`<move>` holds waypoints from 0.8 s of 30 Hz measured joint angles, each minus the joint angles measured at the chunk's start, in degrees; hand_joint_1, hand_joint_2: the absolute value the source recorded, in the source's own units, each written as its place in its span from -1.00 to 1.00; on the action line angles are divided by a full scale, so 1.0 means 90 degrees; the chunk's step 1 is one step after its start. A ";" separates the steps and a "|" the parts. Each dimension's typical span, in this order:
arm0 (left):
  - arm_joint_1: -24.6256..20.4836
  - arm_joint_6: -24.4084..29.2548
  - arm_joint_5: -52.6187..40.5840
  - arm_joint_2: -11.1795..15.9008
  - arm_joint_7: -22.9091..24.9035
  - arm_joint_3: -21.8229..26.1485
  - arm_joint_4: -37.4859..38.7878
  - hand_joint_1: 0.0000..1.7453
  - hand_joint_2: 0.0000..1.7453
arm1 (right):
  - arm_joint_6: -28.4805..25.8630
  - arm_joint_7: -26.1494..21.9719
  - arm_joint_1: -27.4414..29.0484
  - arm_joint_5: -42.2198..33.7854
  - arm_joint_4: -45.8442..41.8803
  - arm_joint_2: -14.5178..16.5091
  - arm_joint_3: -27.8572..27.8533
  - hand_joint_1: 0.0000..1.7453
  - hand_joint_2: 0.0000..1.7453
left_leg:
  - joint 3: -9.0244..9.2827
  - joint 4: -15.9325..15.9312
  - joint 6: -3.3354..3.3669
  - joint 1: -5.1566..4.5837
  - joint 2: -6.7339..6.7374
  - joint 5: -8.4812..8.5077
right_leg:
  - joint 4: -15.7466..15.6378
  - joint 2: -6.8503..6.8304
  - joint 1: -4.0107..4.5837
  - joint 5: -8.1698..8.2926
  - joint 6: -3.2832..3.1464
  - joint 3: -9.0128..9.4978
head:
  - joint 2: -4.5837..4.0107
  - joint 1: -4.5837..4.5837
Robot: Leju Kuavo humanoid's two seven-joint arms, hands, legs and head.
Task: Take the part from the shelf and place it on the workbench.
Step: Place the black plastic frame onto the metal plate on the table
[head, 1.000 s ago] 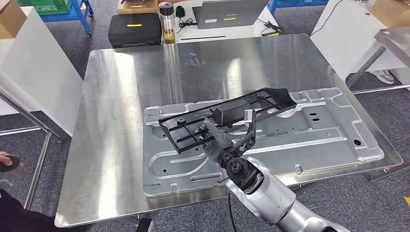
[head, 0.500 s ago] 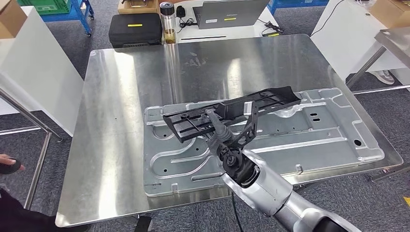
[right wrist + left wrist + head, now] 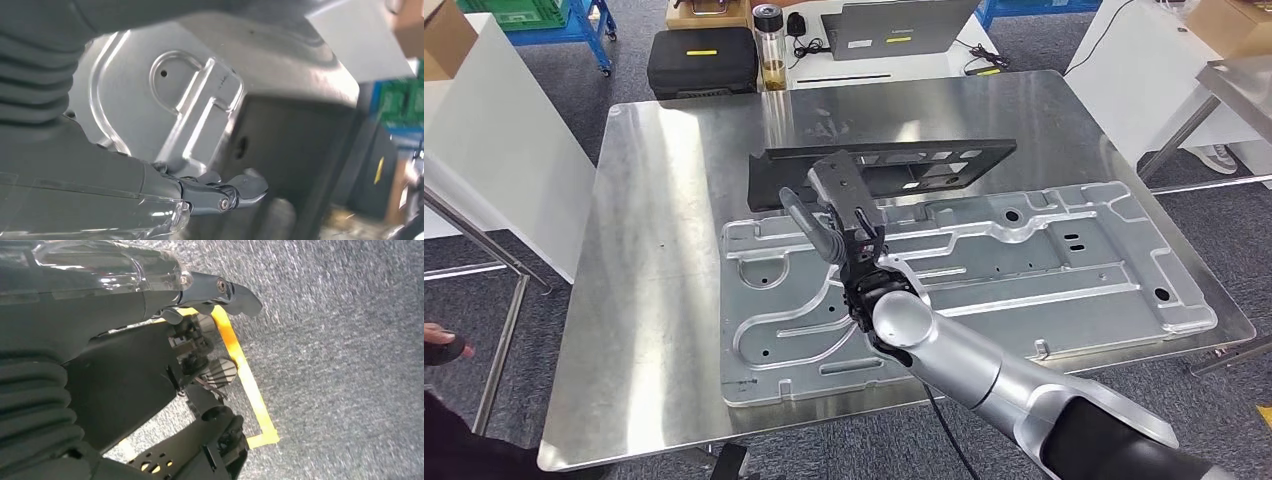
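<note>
- The black part [image 3: 894, 165] is a long, flat frame with cutouts, sitting in the upper middle of the head view. Its long axis runs pretty much left-right across the frame, with the right end a touch higher than the left.
- It looks tipped up on edge with its broad face toward the camera, over the bare steel workbench [image 3: 674, 250], just beyond the far edge of the big stamped metal panel [image 3: 1044, 270]. Can't tell whether its lower edge is actually touching the bench.
- The right hand [image 3: 839, 215] comes up from the lower right of the frame and grips the part near its left-of-centre stretch, fingers wrapped on the lower edge. In the right wrist view the part [image 3: 295, 145] is a dark blurry slab right in front of the hand [image 3: 220, 192], with the stamped panel [image 3: 190, 100] behind.
- The left hand [image 3: 210, 295] is over grey carpet with yellow tape [image 3: 245, 380]; can't tell how its fingers are set.
- A black case [image 3: 701, 60] and a laptop [image 3: 894, 25] sit along the top edge.
</note>
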 joint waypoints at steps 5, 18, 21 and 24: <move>-0.0003 -0.0095 0.0010 -0.0005 -0.0016 0.0000 0.0000 -1.00 -1.00 | 0.0409 0.0263 -0.0238 0.0426 0.0078 0.0005 0.0293 -1.00 -1.00 | 0.0000 0.0000 0.0000 0.0000 -0.0011 0.0000 | -0.0002 -0.0002 0.0000 0.0001 0.0001 0.0003 | 0.0000 0.0001; -0.0003 -0.0118 0.0018 -0.0003 -0.0016 0.0000 0.0000 -1.00 -1.00 | 0.0485 0.0295 -0.0397 0.0458 0.0204 0.0017 0.0640 -1.00 -1.00 | 0.0000 0.0000 0.0001 0.0000 -0.0052 0.0001 | -0.0012 -0.0009 0.0000 0.0001 0.0001 0.0011 | 0.0000 0.0007; -0.0003 -0.0118 0.0018 -0.0003 -0.0016 0.0000 0.0000 -1.00 -1.00 | 0.0485 0.0295 -0.0411 0.0459 0.0221 0.0017 0.0706 -1.00 -1.00 | 0.0000 0.0000 0.0001 0.0000 -0.0059 0.0001 | -0.0012 -0.0012 0.0000 0.0001 0.0002 0.0013 | 0.0000 0.0007; -0.0003 -0.0118 0.0018 -0.0003 -0.0016 0.0000 0.0000 -1.00 -1.00 | 0.0485 0.0295 -0.0411 0.0459 0.0222 0.0017 0.0741 -1.00 -1.00 | 0.0000 0.0000 0.0001 0.0000 -0.0061 0.0001 | -0.0012 -0.0013 0.0000 0.0001 0.0002 0.0014 | 0.0000 0.0007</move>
